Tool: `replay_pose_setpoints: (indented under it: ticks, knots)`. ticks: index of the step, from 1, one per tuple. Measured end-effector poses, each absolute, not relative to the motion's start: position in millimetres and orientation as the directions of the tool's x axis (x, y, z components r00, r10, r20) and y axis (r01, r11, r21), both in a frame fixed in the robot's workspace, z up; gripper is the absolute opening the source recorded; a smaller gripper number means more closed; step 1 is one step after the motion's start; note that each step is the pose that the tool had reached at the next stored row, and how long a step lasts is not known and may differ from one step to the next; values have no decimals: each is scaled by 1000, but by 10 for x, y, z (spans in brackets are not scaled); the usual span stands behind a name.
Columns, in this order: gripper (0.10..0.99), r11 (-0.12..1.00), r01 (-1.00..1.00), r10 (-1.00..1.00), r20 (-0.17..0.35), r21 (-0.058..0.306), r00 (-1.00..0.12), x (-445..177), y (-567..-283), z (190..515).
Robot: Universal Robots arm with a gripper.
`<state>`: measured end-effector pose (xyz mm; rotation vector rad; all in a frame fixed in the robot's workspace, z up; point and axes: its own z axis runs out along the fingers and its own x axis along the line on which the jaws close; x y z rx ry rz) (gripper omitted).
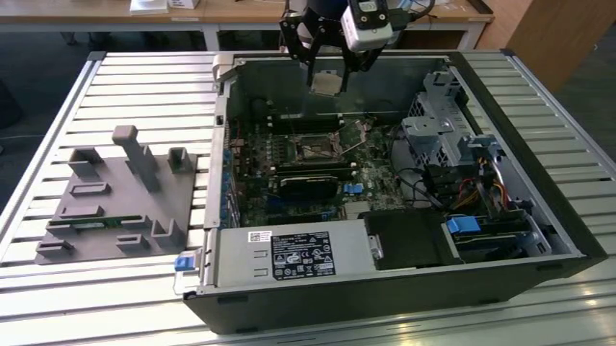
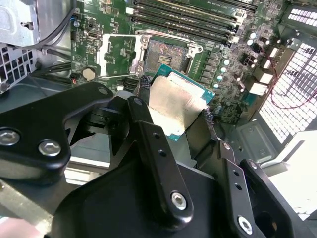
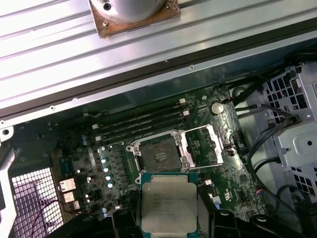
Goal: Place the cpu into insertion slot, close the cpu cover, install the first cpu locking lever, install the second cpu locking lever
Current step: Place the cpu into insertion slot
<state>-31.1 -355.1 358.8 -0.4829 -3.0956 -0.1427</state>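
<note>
Slatted metal table (image 1: 144,86) with open computer case (image 1: 568,216) lying on it, grey fixture block (image 1: 115,209) toward the exterior view's left. Up over the case's far end: gripper (image 1: 327,72), jaws narrowed onto the cpu (image 1: 327,83), pinching two opposite edges, pale metal face plain in both wrist views. Down on the green motherboard (image 1: 260,209): insertion slot (image 1: 315,150), dark centre bare, nothing seated. Flipped open just beside it: cpu cover (image 3: 205,146), board showing through the square cut-out. Relation that matters: slot below the held chip and offset from it, lying between chip and long memory slots (image 3: 138,124) in both wrist views. Well apart in height, judging by the exterior view. Chip edges roughly parallel to socket frame in the first wrist view, no obvious twist between them. Not yet over the socket, not touching anything on the board
</note>
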Motion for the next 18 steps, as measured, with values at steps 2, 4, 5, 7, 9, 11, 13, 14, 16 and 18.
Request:
replay_pose_setpoints:
  ticks: [2, 4, 5, 7, 9, 11, 13, 14, 16, 18]
  knots:
    - [541, 947, 308, 308, 19, 89, -951, -312, -3551, 3588]
    - [541, 946, 312, 312, 19, 89, -950, -312, -3551, 3588]
    - [541, 945, 314, 314, 19, 89, -949, -311, -3551, 3588]
    - [541, 944, 318, 317, 19, 89, -948, -312, -3551, 3588]
    - [541, 943, 322, 321, 19, 89, -947, -312, -3551, 3588]
    - [541, 941, 325, 325, 19, 89, -946, -312, -3551, 3587]
    - [541, 940, 329, 329, 19, 89, -944, -312, -3551, 3587]
    - [541, 939, 331, 331, 19, 89, -944, -312, -3551, 3587]
    - [541, 938, 335, 334, 19, 89, -942, -312, -3551, 3587]
    - [541, 937, 338, 338, 19, 89, -941, -312, -3551, 3587]
